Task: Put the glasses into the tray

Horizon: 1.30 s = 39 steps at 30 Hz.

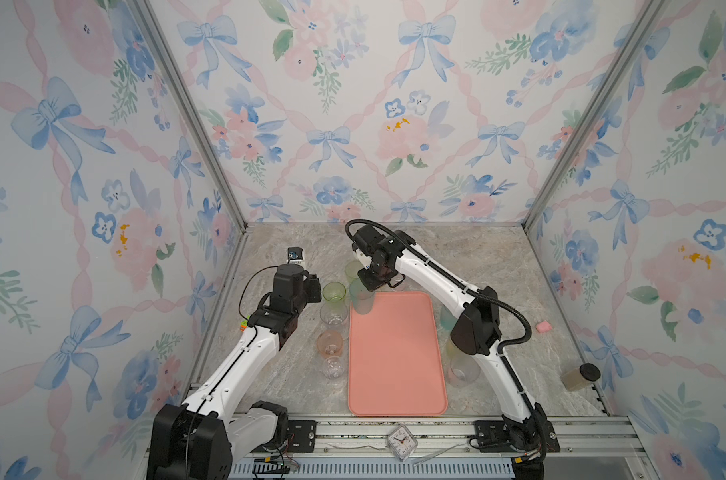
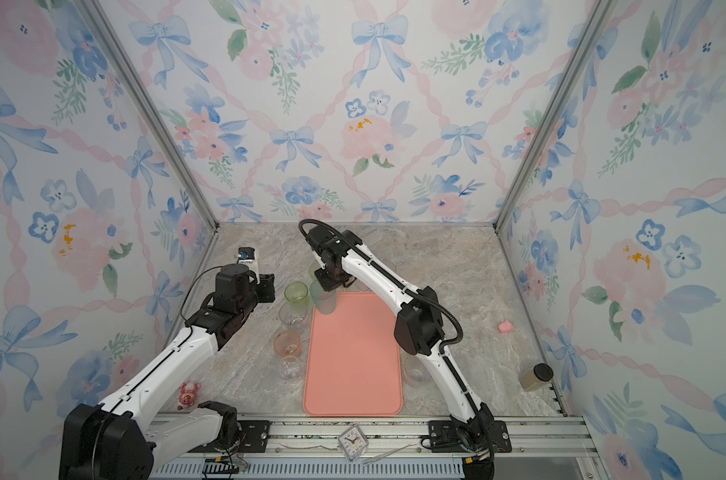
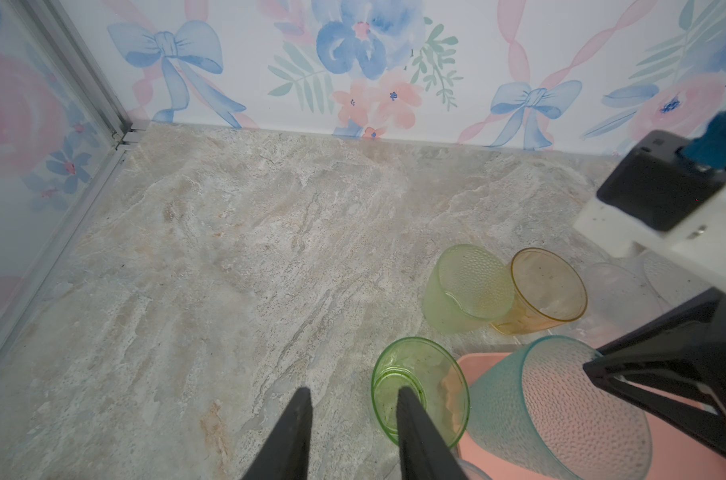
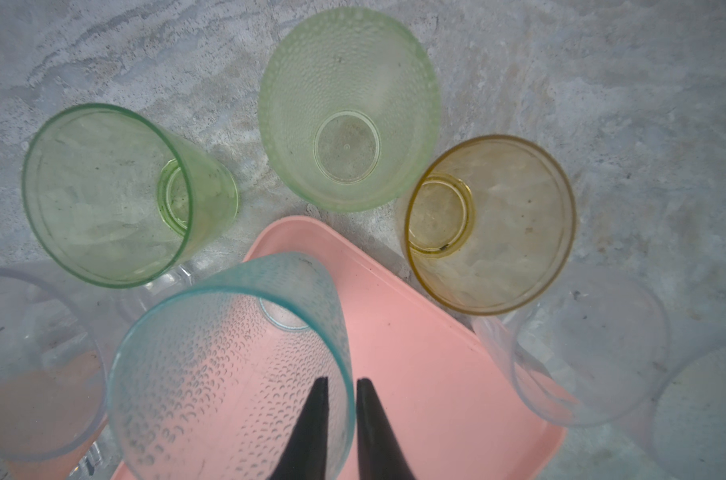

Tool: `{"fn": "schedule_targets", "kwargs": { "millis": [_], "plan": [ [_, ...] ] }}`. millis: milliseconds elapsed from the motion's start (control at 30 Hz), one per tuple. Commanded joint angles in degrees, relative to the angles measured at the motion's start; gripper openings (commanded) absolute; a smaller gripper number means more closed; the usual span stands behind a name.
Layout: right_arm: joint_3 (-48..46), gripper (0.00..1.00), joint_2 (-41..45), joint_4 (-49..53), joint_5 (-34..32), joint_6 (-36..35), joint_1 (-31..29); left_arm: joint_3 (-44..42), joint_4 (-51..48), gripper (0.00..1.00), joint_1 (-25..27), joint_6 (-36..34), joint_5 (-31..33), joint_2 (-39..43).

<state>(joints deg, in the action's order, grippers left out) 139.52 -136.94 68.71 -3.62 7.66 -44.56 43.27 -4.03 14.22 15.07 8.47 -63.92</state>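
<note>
Right pincer (image 4: 339, 388) astride teal glass (image 4: 212, 374) rim, jaws slightly apart, no pinch. Glass upright on tray (image 4: 419, 357) far corner (green glass (image 4: 108, 195) just beside). Best: lift straight up, no rim snag. Left pincer (image 3: 353, 392) open, empty.

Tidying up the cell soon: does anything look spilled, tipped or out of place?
Nothing spilled or toppled that shows. The teal glass stands in the tray's far corner, the right gripper astride its rim. A small clock sits on the front rail.
</note>
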Motion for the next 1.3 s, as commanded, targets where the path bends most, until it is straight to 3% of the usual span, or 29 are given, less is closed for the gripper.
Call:
{"fn": "schedule_targets", "kwargs": {
  "millis": [0,300,700,1000,1267],
  "plan": [
    [-0.4,0.21,0.1,0.1,0.2,0.3,0.7,-0.5,-0.7,0.37,-0.4,-1.1,-0.6,0.1],
    [-4.0,0.27,3.7,-2.1,-0.4,0.4,0.8,-0.7,-0.6,0.38,-0.3,-0.8,-0.5,0.5],
    [-14.2,0.37,16.8,-9.7,0.3,0.4,1.5,-0.7,0.0,0.38,1.1,-0.6,1.3,0.6],
    [-33.4,0.39,36.2,-17.9,-2.4,2.1,5.3,-3.6,1.1,0.38,4.6,-1.3,4.7,4.3],
    [-51.8,0.38,52.2,-16.3,-6.7,5.1,15.0,-6.4,3.4,0.37,5.9,-1.1,5.1,6.6]
  ]
}}
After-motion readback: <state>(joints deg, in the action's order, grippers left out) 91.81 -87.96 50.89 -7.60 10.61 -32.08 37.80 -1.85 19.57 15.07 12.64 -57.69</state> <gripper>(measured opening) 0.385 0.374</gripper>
